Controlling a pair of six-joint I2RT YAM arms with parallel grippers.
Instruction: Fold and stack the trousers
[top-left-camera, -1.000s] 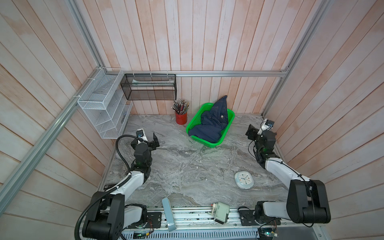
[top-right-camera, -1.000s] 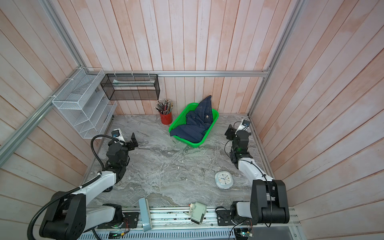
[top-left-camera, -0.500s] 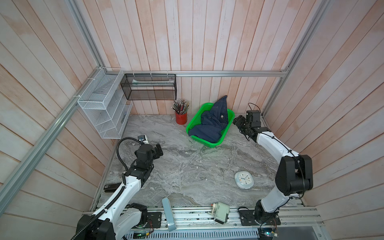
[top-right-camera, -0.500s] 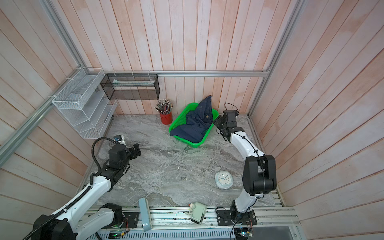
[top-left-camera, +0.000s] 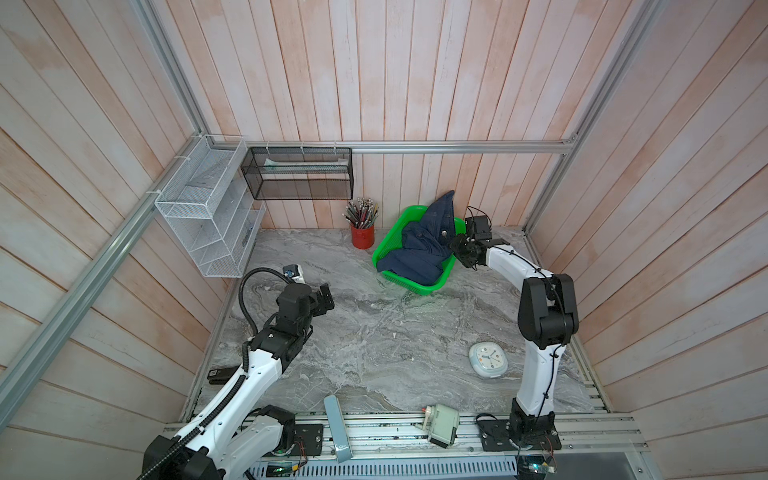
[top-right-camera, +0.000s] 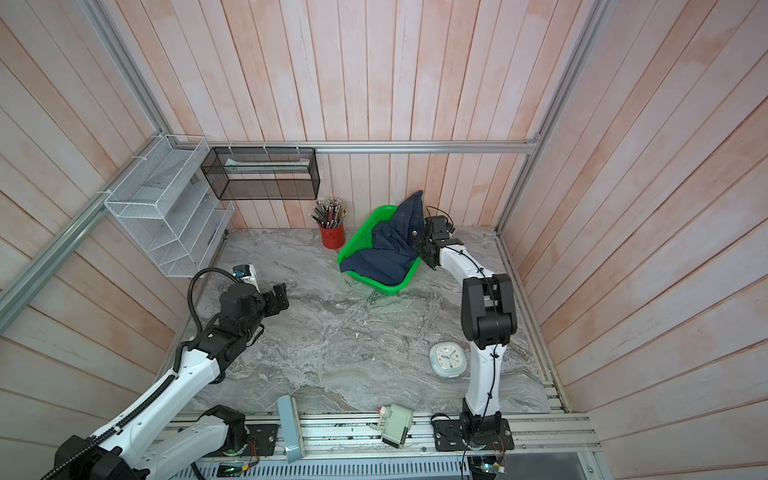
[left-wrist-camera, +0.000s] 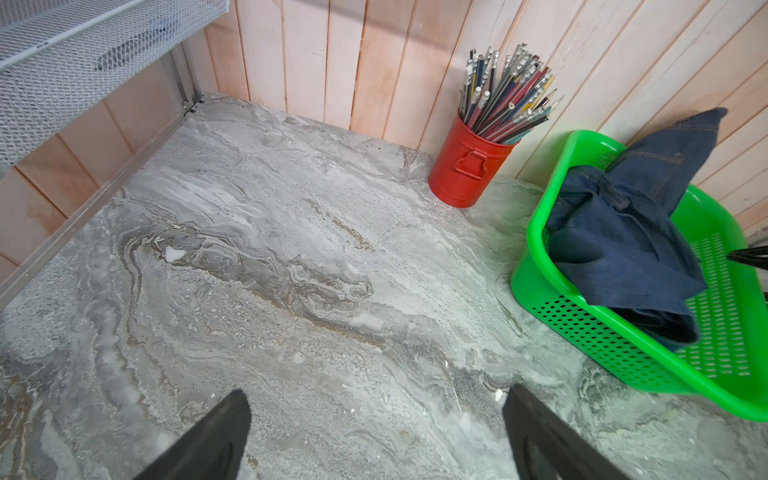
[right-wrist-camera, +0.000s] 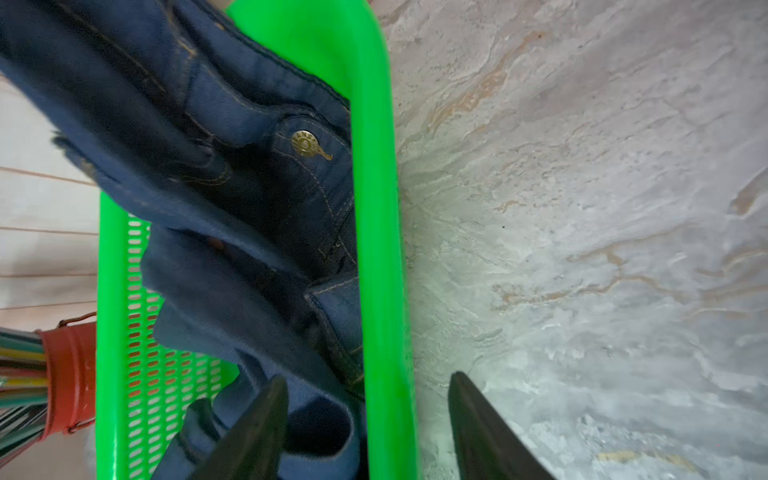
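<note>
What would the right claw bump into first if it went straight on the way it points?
Likely the bright green plastic basket's rim, lying between the right claw's open jaws; one finger is over the dark navy denim trousers. Depth is unclear.

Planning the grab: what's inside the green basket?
Crumpled dark blue trousers, one end sticking up, a fold draped over the basket rim. Anything beneath them is hidden.

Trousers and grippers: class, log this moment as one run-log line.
trousers: heaped in basket, unfolded | left gripper: open, above table | right gripper: open, astride basket rim, holding nothing
</note>
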